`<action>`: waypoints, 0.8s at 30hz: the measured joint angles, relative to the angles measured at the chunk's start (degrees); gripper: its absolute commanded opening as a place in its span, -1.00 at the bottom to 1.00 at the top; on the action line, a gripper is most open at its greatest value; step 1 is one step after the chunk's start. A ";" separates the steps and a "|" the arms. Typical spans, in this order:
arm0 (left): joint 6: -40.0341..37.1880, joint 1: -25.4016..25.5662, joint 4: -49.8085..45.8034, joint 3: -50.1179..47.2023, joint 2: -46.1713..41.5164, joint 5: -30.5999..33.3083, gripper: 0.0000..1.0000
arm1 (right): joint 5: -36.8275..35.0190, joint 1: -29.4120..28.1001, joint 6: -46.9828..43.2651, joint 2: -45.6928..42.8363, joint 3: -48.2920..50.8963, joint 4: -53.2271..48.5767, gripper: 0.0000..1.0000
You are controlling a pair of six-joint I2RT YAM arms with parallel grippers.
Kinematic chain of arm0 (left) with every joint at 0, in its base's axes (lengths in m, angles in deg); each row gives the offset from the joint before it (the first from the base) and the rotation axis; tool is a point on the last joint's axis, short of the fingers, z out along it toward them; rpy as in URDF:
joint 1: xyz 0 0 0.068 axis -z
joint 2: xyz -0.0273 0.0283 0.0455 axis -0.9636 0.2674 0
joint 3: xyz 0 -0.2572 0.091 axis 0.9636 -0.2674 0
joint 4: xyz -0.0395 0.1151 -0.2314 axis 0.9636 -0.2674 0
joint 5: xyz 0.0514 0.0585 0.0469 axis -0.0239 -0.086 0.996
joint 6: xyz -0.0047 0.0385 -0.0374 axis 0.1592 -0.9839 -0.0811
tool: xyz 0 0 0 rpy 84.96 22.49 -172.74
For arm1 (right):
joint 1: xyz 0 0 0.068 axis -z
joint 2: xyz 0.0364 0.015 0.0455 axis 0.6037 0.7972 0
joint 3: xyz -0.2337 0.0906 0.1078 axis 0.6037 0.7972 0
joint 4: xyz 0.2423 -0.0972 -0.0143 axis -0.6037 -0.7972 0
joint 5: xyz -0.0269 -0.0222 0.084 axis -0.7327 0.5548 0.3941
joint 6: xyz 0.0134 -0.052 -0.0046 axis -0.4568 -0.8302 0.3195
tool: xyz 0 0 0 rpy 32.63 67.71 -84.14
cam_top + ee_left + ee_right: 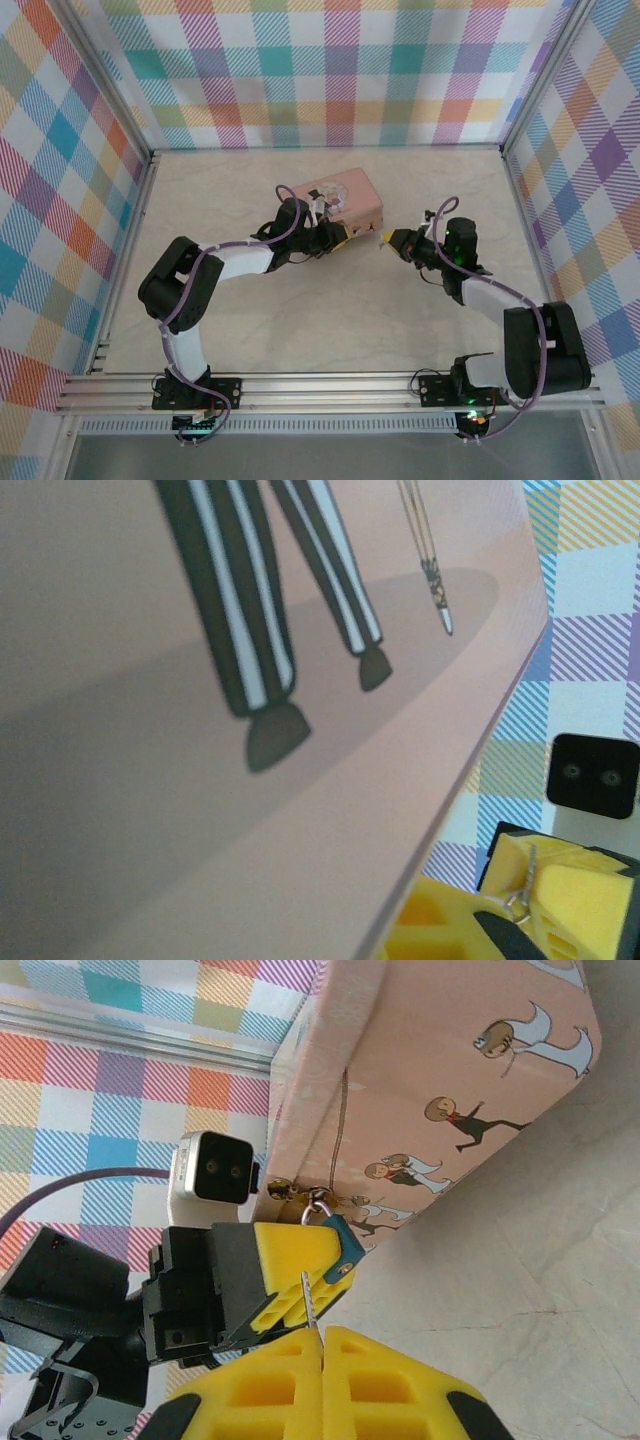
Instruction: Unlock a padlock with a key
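Yellow left tool (pixel 328 1232) is pinching the tiny padlock (pixel 318 1206) beside the pink cartoon-couple tin (pixel 440 1050). Right tool (pixel 318 1342) is gripping the thin key (pixel 311 1298) just below.

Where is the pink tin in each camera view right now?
Top external: pink tin mid-frame, slightly above centre.
Left wrist: pink tin close up, covering left and middle.
Right wrist: pink tin upper right, tilted.
Shared landmark: plaid wall, visible past the tin in every view.

Left gripper (pixel 338 236) before tin (pixel 350 200), right gripper (pixel 390 238) (key (pixel 310 1300) in it) rightward
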 measured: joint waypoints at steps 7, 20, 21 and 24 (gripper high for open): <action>0.81 0.00 1.20 -0.04 -0.17 -0.13 -0.70 | 0.85 -1.62 2.84 3.54 2.38 6.97 -1.00; 1.57 0.00 2.71 -0.11 -0.17 -0.55 -0.70 | 1.22 -6.29 9.42 11.91 4.22 20.83 -1.00; 1.64 0.00 2.73 -0.11 -0.17 -0.52 -0.70 | 1.22 -6.54 9.70 12.48 4.22 21.73 -1.00; 1.70 0.00 2.91 -0.15 -0.17 -0.52 -0.70 | 1.22 -7.21 10.67 14.03 4.15 23.37 -1.00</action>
